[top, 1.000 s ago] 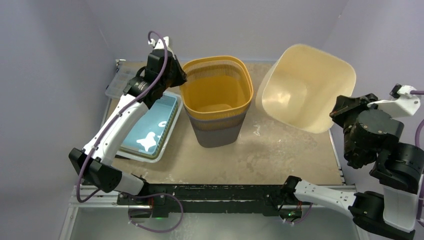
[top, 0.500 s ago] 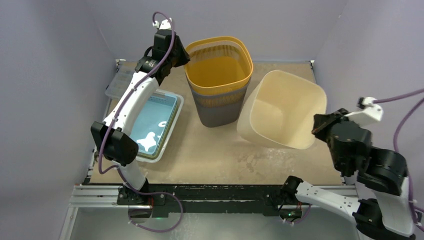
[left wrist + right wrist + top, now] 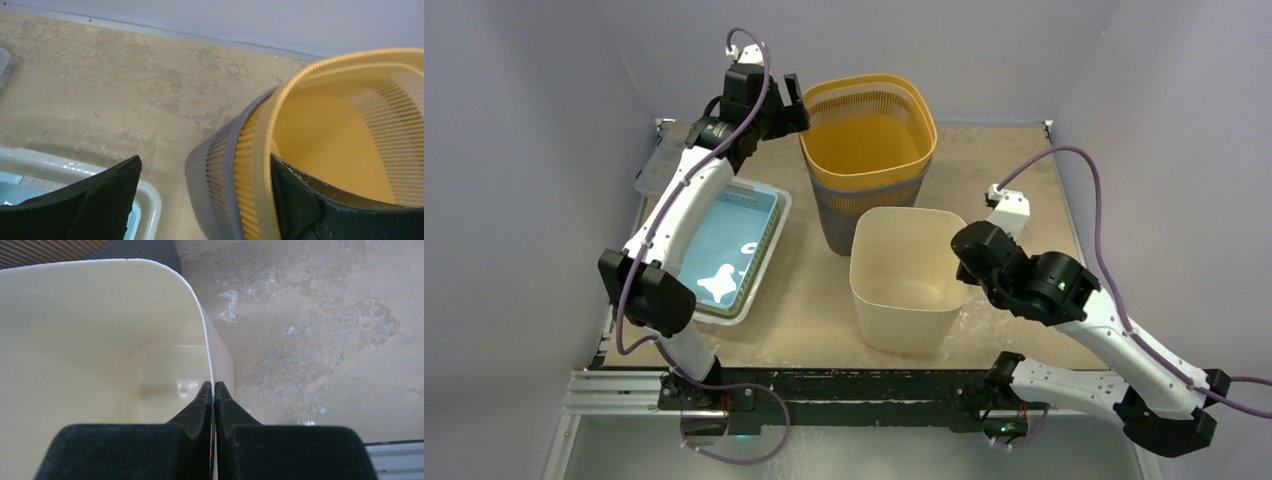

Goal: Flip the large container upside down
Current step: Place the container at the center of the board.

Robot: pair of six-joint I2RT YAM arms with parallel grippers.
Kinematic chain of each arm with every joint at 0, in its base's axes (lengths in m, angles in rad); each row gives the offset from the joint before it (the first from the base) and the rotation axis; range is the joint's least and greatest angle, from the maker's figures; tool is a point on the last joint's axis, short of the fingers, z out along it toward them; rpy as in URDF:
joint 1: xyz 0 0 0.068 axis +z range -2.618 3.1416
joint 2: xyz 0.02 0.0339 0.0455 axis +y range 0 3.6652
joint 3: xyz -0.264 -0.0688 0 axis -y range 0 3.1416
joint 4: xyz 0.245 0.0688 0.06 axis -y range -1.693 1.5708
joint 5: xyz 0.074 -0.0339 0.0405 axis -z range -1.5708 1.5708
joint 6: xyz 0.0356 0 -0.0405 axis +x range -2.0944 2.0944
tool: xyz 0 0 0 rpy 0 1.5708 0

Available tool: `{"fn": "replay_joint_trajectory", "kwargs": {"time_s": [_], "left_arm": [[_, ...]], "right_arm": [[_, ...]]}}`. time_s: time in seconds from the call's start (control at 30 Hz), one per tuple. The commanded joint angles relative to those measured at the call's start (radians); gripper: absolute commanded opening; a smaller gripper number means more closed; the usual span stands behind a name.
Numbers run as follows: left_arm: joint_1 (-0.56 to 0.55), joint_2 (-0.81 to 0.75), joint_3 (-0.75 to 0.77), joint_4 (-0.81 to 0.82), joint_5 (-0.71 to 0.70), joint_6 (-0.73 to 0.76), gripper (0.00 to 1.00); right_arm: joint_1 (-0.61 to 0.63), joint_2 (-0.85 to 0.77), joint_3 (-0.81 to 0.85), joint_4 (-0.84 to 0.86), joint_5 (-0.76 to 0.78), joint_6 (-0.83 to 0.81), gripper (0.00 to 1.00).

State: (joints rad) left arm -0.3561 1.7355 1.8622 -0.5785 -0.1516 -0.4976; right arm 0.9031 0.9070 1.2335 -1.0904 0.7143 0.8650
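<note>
**Item 1.** Cream plastic bin (image 3: 904, 325), square with rounded corners. It stands upright and mouth up on the front centre of the desk (image 3: 1014, 190), just in front of item 2. Whether the two touch cannot be told.

**Item 2.** Orange ribbed plastic basket (image 3: 869, 150), nested in a grey ribbed basket (image 3: 854, 235), upright at the rear centre.

**Item 3.** White tray with pale blue floor (image 3: 776, 222), on the left of the desk.

**Item 4.** Clear lidded box (image 3: 664, 165), at the rear left.

**Right end effector** (image 3: 962, 268): fingers pressed together, pinching the thin right-hand wall of the cream bin at its rim.

**Left end effector** (image 3: 786, 112): fingers spread wide, straddling the left rim of the nested baskets, one finger inside the orange basket and one outside. Contact cannot be told.
</note>
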Motion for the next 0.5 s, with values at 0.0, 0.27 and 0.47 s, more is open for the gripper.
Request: {"fn": "replay_joint_trajectory", "kwargs": {"time_s": [0.0, 0.27, 0.47], "left_arm": [[-0.004, -0.163, -0.055, -0.05, 0.023, 0.051, 0.88], [-0.004, -0.521, -0.361, -0.01, 0.099, -0.014, 0.99], [-0.004, -0.718, -0.595, 0.006, 0.234, -0.123, 0.97]], "right_arm": [[0.002, 0.017, 0.012, 0.179, -0.015, -0.027, 0.0], [0.002, 0.081, -0.006, 0.251, -0.045, -0.099, 0.0], [0.002, 0.107, -0.02, 0.316, -0.081, -0.145, 0.03]]}}
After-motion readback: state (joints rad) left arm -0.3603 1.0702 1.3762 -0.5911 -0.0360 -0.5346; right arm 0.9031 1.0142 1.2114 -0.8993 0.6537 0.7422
